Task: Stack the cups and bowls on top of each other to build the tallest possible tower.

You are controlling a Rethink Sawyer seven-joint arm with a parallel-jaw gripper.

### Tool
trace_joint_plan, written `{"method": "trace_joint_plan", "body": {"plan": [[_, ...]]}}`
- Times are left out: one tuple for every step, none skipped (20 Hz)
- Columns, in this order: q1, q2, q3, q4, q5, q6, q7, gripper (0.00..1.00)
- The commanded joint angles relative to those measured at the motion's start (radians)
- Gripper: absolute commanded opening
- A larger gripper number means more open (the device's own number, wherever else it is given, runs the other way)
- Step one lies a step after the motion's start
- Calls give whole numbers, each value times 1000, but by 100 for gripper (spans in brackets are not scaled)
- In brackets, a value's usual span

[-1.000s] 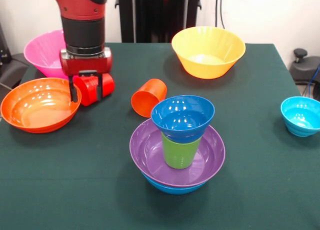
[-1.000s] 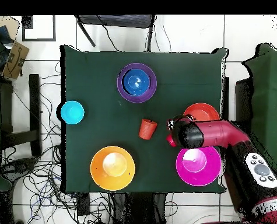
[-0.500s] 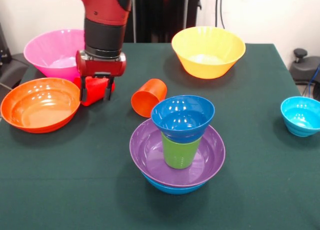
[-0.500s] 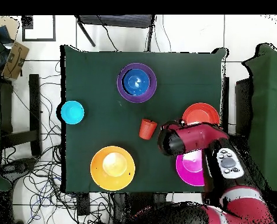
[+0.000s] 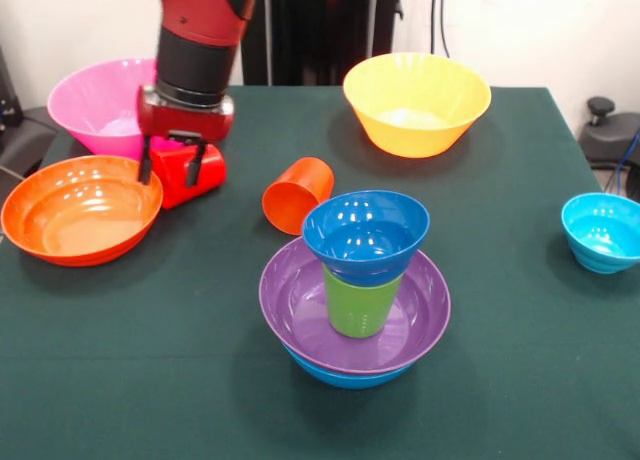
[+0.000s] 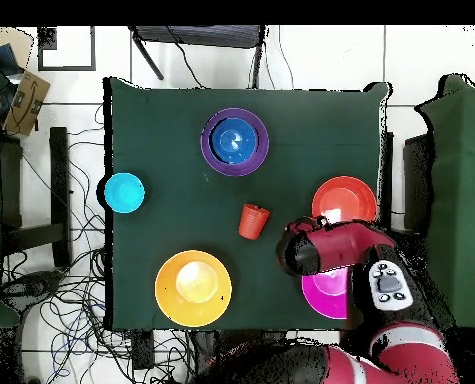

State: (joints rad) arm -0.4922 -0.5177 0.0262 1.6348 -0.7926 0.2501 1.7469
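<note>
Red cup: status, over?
Gripper open, straddling the red cup lying beside the orange bowl. Tower topped by the dark blue bowl. Orange cup lies between.

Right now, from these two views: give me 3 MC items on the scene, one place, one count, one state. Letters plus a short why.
1. Where does the orange cup lie?
A. inside the yellow bowl
B. on the cloth between the red cup and the tower
C. on top of the tower

2. How many pieces make up the tower?
A. two
B. four
C. six

3. How does the red cup sit?
A. on its side, under the pincer
B. upright inside the orange bowl
C. upside down on the tower

Answers:
1 B: it lies tipped on the green cloth, left of and behind the tower.
2 B: blue bowl, purple bowl, green cup and small dark blue bowl.
3 A: it lies tipped on the table beside the orange bowl, the pincer straddling it.
</note>
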Motion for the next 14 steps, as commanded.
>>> {"method": "trace_joint_plan", "body": {"plan": [[-100,-33,143,39,79,133,-64,100],[-116,-48,169,59,97,152,-81,100],[-132,-61,194,77,116,171,-95,100],[-147,-72,219,93,132,185,-107,100],[-166,-81,244,109,147,196,-118,100],[-174,-89,259,119,158,214,-128,100],[-185,-95,270,129,166,226,-136,100],[-188,-102,277,133,174,244,-143,100],[-192,-108,280,139,178,258,-148,100],[-199,-113,288,142,185,277,-157,100],[-206,-117,295,148,190,293,-165,100],[-212,-122,301,150,195,314,-174,100],[-219,-125,310,154,203,333,-180,100],[-228,-130,320,158,209,349,-188,100]]}}
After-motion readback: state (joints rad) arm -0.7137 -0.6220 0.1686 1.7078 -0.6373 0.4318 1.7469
